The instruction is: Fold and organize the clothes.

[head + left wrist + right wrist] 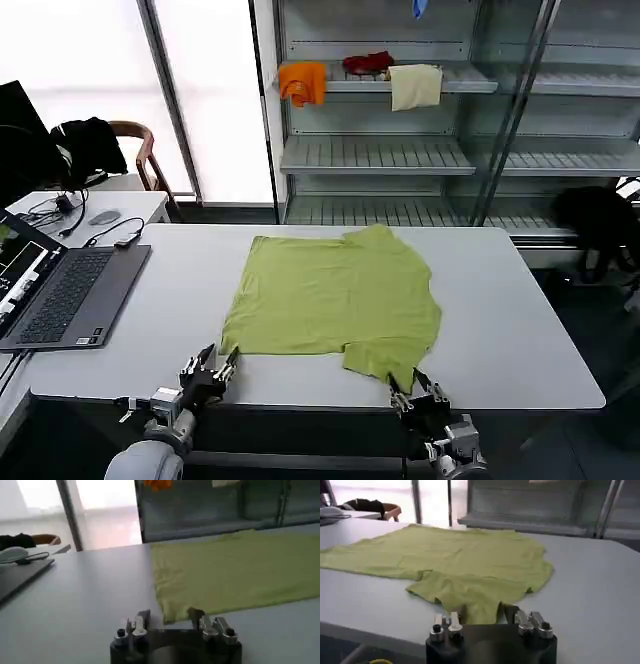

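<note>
White table (520, 330), lime T-shirt (335, 300) flat just beyond left gripper (212, 372) and right gripper (418, 392), jaws wide

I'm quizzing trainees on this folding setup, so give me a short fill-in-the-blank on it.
1. The T-shirt lies spread on the white ____.
2. Left of it sits an open ____.
3. The left gripper and right gripper both wait at the table's ____ edge, fingers open.

Missing words: table; laptop; near
</note>
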Robot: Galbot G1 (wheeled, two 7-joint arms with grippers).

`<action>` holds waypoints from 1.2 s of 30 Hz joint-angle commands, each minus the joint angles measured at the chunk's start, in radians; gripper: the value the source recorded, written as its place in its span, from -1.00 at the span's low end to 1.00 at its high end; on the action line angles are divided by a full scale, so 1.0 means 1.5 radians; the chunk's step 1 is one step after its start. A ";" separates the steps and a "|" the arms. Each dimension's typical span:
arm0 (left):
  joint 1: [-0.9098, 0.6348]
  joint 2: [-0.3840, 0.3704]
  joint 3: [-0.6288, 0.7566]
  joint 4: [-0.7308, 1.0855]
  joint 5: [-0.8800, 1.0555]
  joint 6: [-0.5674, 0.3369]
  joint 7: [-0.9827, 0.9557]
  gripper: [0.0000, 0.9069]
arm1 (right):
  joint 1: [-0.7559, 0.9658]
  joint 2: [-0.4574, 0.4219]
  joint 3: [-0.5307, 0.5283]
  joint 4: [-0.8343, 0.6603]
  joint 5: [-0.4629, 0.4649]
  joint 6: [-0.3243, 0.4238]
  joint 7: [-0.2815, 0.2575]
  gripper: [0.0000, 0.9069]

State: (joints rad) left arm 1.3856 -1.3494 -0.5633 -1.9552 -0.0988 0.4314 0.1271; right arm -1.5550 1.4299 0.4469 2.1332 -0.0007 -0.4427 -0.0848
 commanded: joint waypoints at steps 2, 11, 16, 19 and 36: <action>0.005 0.000 0.001 0.009 -0.003 -0.016 0.002 -1.00 | 0.000 0.001 -0.003 -0.005 -0.004 0.007 0.001 -1.00; -0.002 -0.004 0.002 -0.021 -0.014 -0.032 -0.005 -1.00 | 0.003 0.005 0.005 0.010 0.019 0.027 0.007 -1.00; -0.012 -0.003 0.000 -0.049 -0.032 -0.028 0.001 -1.00 | 0.023 0.017 0.012 0.017 0.029 0.022 0.010 -1.00; -0.024 -0.001 -0.001 -0.062 -0.051 -0.016 0.005 -1.00 | 0.051 0.030 0.017 0.020 0.032 0.003 0.010 -1.00; -0.158 -0.015 0.022 0.033 -0.115 0.078 -0.035 -1.00 | 0.295 0.075 0.011 -0.114 0.048 -0.079 0.043 -1.00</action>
State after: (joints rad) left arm 1.2611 -1.3656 -0.5376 -1.9887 -0.2262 0.4830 0.1066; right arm -1.2428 1.5302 0.4633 2.0403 0.0593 -0.5325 -0.0301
